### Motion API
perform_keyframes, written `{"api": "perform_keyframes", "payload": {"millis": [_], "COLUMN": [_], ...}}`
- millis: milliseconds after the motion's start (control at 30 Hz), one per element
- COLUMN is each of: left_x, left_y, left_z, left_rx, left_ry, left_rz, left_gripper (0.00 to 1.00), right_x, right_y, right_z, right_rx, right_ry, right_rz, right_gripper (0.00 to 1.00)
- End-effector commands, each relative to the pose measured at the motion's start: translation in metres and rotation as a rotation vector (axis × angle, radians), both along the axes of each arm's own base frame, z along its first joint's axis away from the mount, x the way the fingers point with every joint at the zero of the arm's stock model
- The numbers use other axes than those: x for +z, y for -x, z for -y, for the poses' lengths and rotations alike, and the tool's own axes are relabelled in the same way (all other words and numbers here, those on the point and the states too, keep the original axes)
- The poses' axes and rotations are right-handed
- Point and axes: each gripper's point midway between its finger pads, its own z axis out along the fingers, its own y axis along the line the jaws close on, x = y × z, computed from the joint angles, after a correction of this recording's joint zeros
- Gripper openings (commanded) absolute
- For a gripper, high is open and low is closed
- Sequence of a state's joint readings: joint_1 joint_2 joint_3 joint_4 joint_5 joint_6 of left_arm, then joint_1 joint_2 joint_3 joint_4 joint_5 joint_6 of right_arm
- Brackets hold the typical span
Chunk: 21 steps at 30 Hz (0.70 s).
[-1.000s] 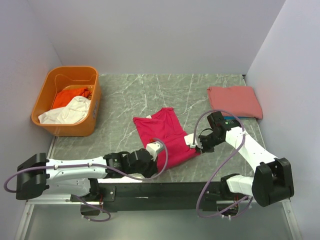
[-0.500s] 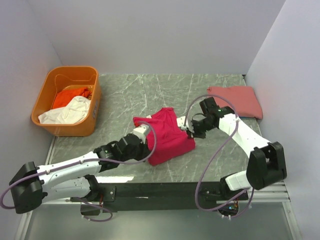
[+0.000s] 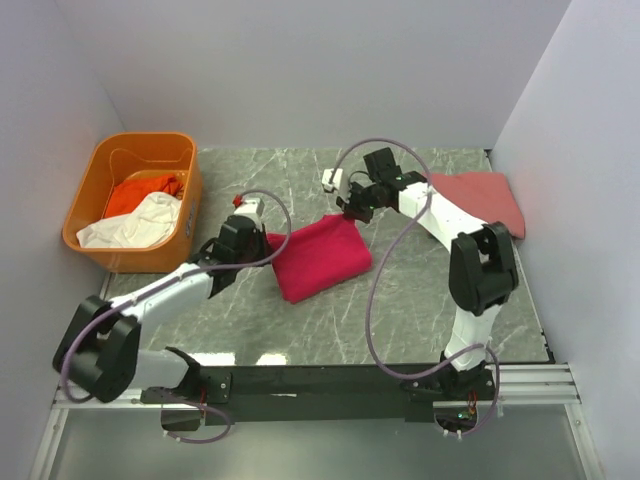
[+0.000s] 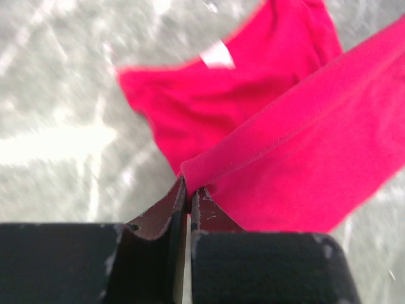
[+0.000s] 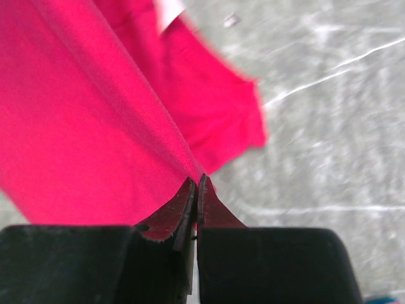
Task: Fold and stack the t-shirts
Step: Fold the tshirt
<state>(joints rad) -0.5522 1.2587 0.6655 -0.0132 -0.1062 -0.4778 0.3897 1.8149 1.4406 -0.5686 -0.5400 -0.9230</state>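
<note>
My left gripper point(image 4: 188, 190) is pinched tight on a folded edge of the crimson shirt point(image 3: 318, 258). My right gripper point(image 5: 196, 187) is clamped on another edge, nearer the far side. The shirt lies doubled over at mid-counter between both jaws. A salmon shirt point(image 3: 480, 198) lies by the far right corner.

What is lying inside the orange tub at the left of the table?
A crumpled orange t-shirt lies in the orange tub, with a white t-shirt against its near side. Anything beneath them is covered.
</note>
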Motion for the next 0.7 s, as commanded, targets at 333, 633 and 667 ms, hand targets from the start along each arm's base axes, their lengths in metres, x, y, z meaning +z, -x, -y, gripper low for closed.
{"api": "perform_keyframes", "payload": {"millis": [333, 633, 667], "left_x": [-0.002, -0.016, -0.018], "left_y": [-0.084, -0.093, -0.095], "left_z": [-0.004, -0.002, -0.005], "left_rx": [-0.029, -0.042, -0.027], "left_ry": [-0.005, -0.020, -0.028], "left_rz": [0.069, 0.033, 0.026], "left_gripper": [0.00, 0.00, 0.01], "right_x": [-0.012, -0.015, -0.015], "right_y": [-0.083, -0.090, -0.091], "right_z": [-0.025, -0.024, -0.024], "right_rx": [-0.235, -0.287, -0.291], "right_ry": [0.002, -0.001, 0.002], "right_rz": [0.090, 0.096, 0.092], "right_gripper": [0.00, 0.00, 0.00]}}
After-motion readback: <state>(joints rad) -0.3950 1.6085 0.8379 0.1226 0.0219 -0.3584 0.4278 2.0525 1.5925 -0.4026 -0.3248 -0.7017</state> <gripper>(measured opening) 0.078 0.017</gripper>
